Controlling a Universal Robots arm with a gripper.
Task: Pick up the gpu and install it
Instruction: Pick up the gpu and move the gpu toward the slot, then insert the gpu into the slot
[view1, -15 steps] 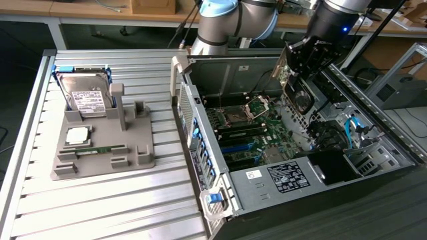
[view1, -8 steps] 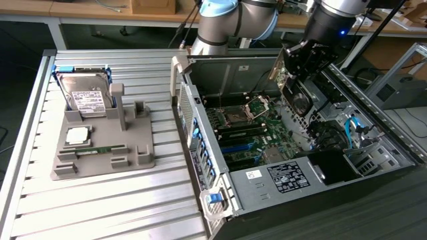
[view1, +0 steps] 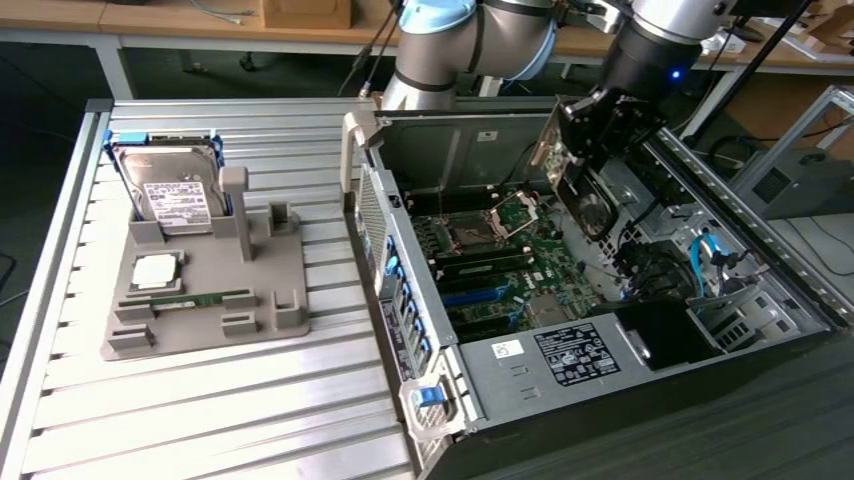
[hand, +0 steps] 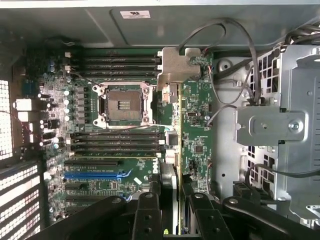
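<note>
Pinching the gpu (hand: 172, 175) edge-on between its fingers, the end effector (hand: 172, 212) is holding the card upright over the open computer case (view1: 601, 380), above the motherboard (hand: 125, 150) and apart from it. The card's silver bracket (hand: 177, 67) is pointing away from the wrist, and its roundish cooler (view1: 589, 205) is hanging below the fingers. Judging by its build, the card is behaving as a light, stiff but fragile load. It is probably best gripped on bare board near the upper edge, sparing the cooler and the contact edge, and it could pivot in so narrow a pinch.
</note>
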